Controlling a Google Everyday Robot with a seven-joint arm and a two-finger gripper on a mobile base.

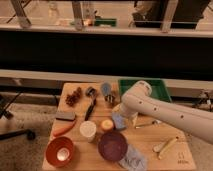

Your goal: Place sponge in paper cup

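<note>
A white paper cup (87,131) stands upright near the middle of the wooden table (150,142). A blue-grey sponge (119,122) lies on the table to the cup's right, past an orange fruit (106,124). My white arm (165,112) reaches in from the right. My gripper (118,110) hangs at its end, just above the sponge's far edge, and is mostly hidden by the wrist. The sponge looks to be resting on the table.
A maroon bowl (112,145) and a crumpled grey cloth (133,159) sit in front of the sponge. A red bowl (60,150), a carrot (65,129) and a black utensil (90,108) lie left. A green tray (157,86) is at the back right.
</note>
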